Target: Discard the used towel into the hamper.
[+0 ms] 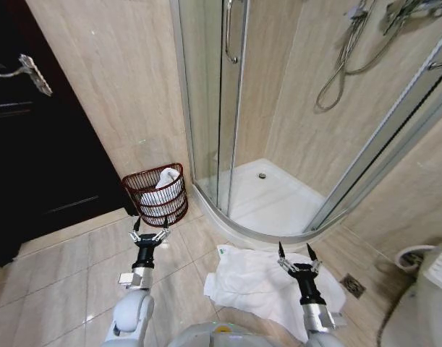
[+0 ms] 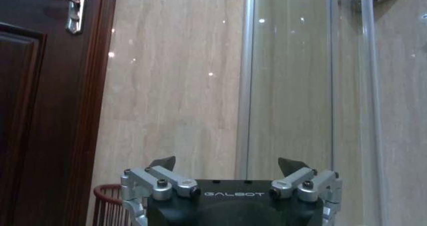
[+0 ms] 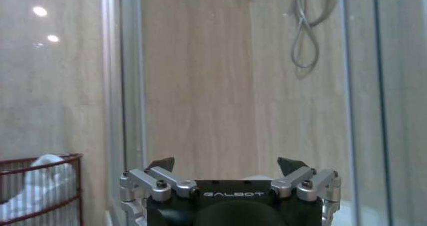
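Note:
A white towel (image 1: 260, 285) lies spread and crumpled on the tiled floor in front of the shower. The hamper (image 1: 155, 194), a round dark reddish-brown open-weave basket, stands against the wall left of the shower with white cloth (image 1: 165, 186) inside it; its rim (image 2: 107, 191) and side (image 3: 40, 191) also show in the wrist views. My left gripper (image 1: 149, 230) is open, held just in front of the hamper. My right gripper (image 1: 296, 253) is open above the towel's right part, with nothing between its fingers.
A curved glass shower enclosure (image 1: 228, 108) with a white tray (image 1: 278, 202) stands at the middle and right. A dark door (image 1: 32, 130) with a metal handle is at the left. A floor drain (image 1: 353, 285) and a white fixture (image 1: 430, 289) are at the right.

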### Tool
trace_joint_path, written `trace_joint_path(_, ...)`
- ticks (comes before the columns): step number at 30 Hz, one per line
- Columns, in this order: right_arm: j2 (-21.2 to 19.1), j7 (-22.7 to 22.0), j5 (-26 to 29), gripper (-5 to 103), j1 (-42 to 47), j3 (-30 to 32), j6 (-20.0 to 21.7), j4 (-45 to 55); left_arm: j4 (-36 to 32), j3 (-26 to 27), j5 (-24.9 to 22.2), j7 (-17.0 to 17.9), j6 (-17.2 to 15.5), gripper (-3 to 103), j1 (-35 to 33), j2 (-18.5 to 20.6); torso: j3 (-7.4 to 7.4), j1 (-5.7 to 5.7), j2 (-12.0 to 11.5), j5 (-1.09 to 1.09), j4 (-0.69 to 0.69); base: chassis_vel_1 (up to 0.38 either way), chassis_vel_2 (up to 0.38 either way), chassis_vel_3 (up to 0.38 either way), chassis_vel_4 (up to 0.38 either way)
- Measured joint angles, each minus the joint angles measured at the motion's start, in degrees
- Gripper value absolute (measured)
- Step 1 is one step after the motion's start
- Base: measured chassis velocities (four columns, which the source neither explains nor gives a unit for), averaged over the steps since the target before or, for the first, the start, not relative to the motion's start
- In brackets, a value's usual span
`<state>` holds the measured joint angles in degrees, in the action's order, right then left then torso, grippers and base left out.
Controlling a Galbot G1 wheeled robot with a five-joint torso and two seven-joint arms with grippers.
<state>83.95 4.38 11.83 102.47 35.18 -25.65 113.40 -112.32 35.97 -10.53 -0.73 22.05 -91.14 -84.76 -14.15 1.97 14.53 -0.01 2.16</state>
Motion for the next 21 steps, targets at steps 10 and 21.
trace_joint_path(10, 0.6, -5.1, -2.6, 100, -0.2, -0.8, 1.1, 0.2, 0.1, -0.2, 0.1, -0.1, 0.0, 100, 0.0, 0.3, 1.37, -0.65, -2.0, 0.0, 0.0, 0.0, 0.0, 0.0, 0.0)
trace_joint_path(21, 0.5, -7.0, -3.5, 100, 0.5, -0.7, 1.4, 0.6, 0.1, -0.3, 0.1, -0.4, -0.1, 100, -0.2, 0.4, 3.4, -1.38, -4.8, 0.01, 0.0, 0.0, 0.0, 0.0, 0.0)
